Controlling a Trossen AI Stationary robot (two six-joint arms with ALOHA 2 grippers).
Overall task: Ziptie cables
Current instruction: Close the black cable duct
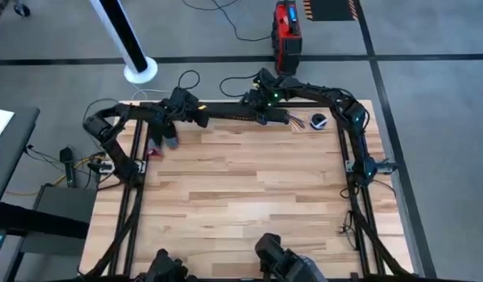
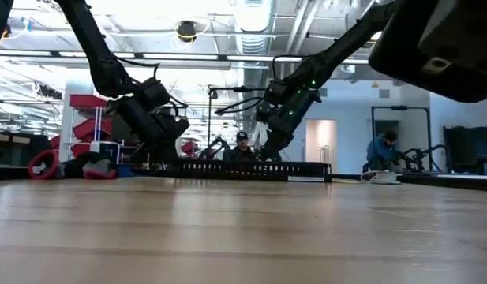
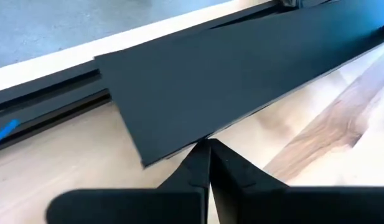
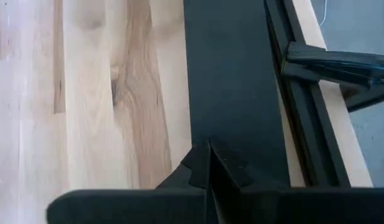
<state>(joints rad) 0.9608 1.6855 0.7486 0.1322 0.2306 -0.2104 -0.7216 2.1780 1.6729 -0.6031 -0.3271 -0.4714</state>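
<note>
Bare light wooden plank table (image 1: pixel 241 204) up front. Far edge: flat black rigid plastic strip (image 1: pixel 225 113) under both grippers, left gripper (image 3: pixel 208 144) fingers clamped together on its edge, right gripper (image 4: pixel 208 144) fingers closed together over its flat face. Bundle of thin multicoloured cables (image 1: pixel 294 121) just beside the right gripper, next to a small round black object (image 1: pixel 318 121).

Counter (image 1: pixel 241 196): two arms, two end effectors – left end effector (image 1: pixel 200 119), right end effector (image 1: pixel 261 117); one flat black strip (image 1: pixel 229 113); one round black object (image 1: pixel 318 121); one red item (image 1: pixel 154 152)
</note>
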